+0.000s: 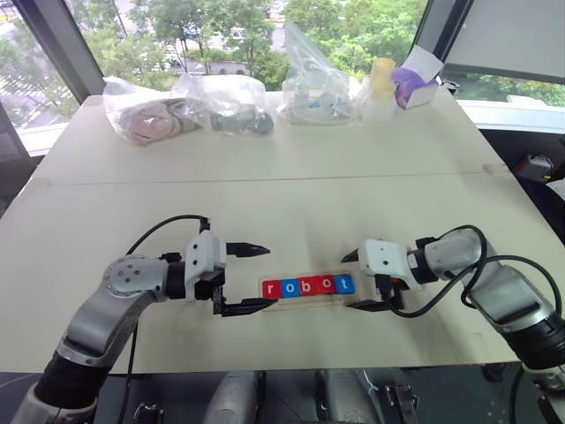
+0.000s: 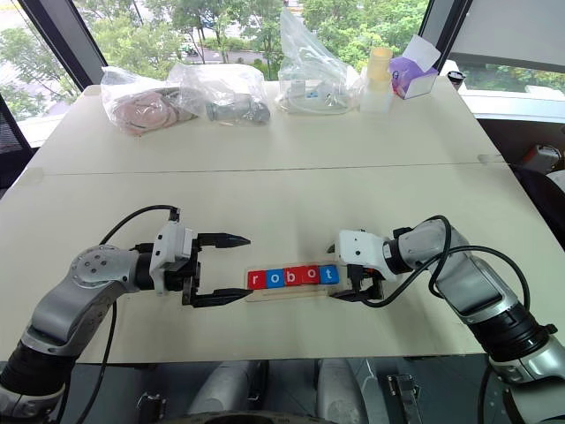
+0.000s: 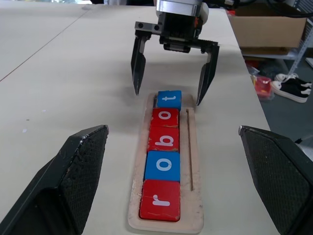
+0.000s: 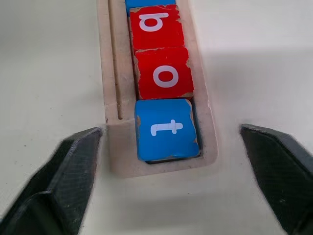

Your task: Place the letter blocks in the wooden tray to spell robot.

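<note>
The wooden tray (image 1: 305, 300) holds five letter blocks (image 1: 308, 285) spelling robot, long axis running between the pincers. Left pincer (image 1: 244, 279) and right pincer (image 1: 360, 281) both gape empty, one just beyond each tray end, the right nearer.

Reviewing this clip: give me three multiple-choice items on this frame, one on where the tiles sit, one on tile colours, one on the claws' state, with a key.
1. Where are the letter blocks?
A. Scattered on the table
B. In a row in the wooden tray
C. Inside a plastic bag

2. How many blocks are blue?
A. Two
B. Four
C. None

3. How do the claws stand?
A. Both shut on blocks
B. Left claw lifting the tray
C. Both open, holding nothing

Key: 1 B, the five tiles lie in the tray's recess reading robot. 2 A, the first o and the t are blue, while r, b and the second o are red. 3 C, the left claw and right claw gape at opposite ends of the tray, each empty.
</note>
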